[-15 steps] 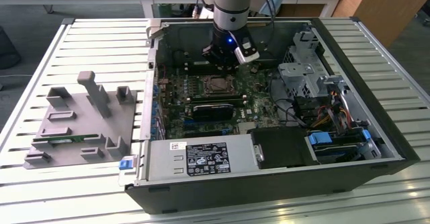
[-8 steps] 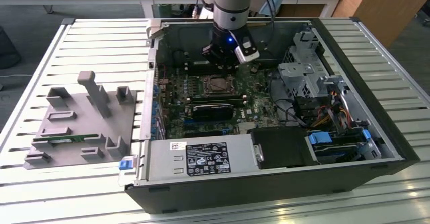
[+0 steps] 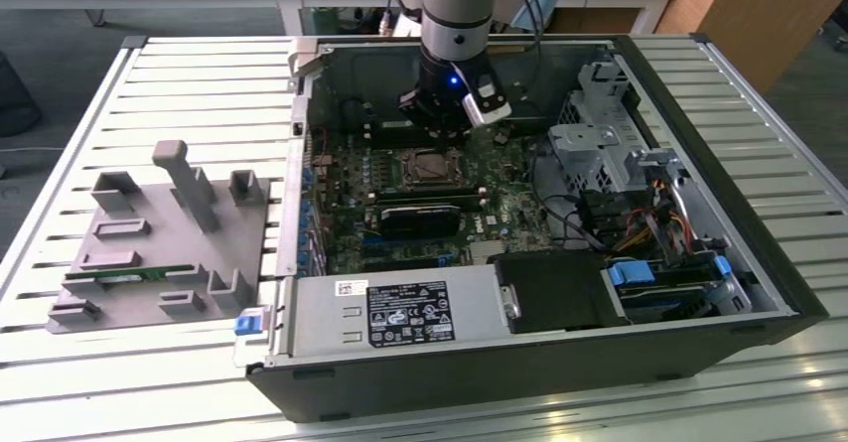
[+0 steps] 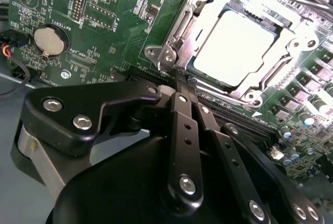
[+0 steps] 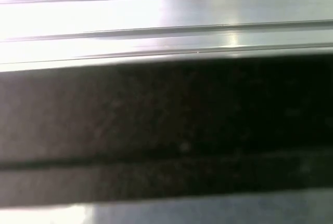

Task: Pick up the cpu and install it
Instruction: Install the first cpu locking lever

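In the second wrist view the tool has its black linkage across the lower half of the motherboard, and its fingertips merge into one dark edge against the socket frame, so the gap between them cannot be judged. The cpu is washed to a pale glare, its surface unreadable. In the exterior view the tool shows below the arm's wrist, and the computer case hides the worktop beneath it.

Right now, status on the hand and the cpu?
Hand shut, empty, beside the socket. Cpu seated in the motherboard socket, silver top showing. Nothing between hand and socket.
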You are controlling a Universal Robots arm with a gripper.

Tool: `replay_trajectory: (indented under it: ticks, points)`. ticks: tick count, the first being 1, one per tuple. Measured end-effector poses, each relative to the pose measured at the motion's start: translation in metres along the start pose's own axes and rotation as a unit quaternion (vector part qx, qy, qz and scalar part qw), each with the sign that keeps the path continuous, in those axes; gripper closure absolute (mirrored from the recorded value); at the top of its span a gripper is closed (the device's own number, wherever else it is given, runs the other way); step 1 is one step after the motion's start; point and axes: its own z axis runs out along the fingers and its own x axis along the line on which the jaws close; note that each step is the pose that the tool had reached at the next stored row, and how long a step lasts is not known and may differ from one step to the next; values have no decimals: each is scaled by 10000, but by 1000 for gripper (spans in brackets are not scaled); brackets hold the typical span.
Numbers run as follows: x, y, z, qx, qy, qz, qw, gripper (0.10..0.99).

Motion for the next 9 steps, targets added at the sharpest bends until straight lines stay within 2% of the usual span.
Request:
replay_trajectory:
  ticks: [4,9]
  points:
    - [-1,3,-14,-5,-3,0,10000,980]
    - [-1,10,-114,-3,-1,0,10000,980]
